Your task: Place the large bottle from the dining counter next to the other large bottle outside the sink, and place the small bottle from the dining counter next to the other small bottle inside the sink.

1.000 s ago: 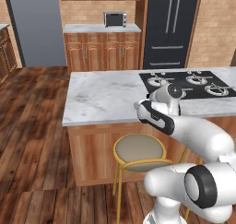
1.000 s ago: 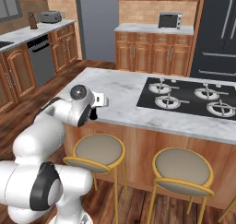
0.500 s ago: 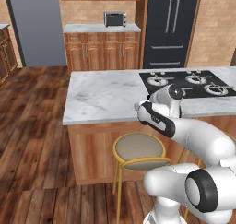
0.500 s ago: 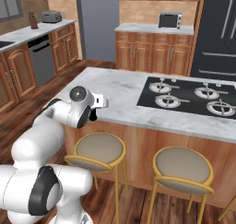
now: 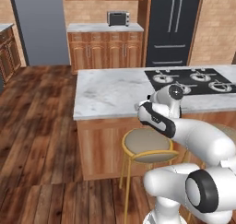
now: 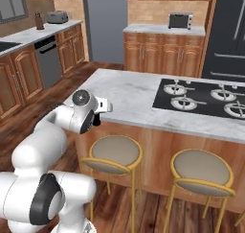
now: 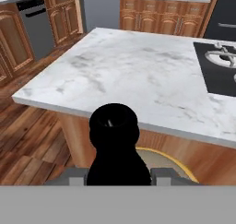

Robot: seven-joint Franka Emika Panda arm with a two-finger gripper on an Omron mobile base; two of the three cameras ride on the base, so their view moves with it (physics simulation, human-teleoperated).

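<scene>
Item, nearest: gripper [image 7: 118, 174], its fingers clamped on a dark bottle [image 7: 115, 140] seen from the cap end, black in the hand view, so whether it is the large or the small one cannot be told; it is held off the counter, just in front of the near edge and above a stool. Item: two round cushioned stools with yellow metal frames, one [image 6: 116, 154] directly under the arm's wrist, the other [image 6: 203, 172] beside it along the counter front. Item: dining counter [image 5: 110, 91], white-grey marble top on light wooden sides, its near half bare. Item: black stove plate [image 6: 203, 96] with ring burners, set into the far right portion of that top. Item, beyond: dark plank floor [image 5: 37, 108]. Item, far wall: wooden cabinets under a marble worktop carrying a microwave [image 5: 118, 18], and a tall black refrigerator [image 5: 173, 25] just beside them.
</scene>
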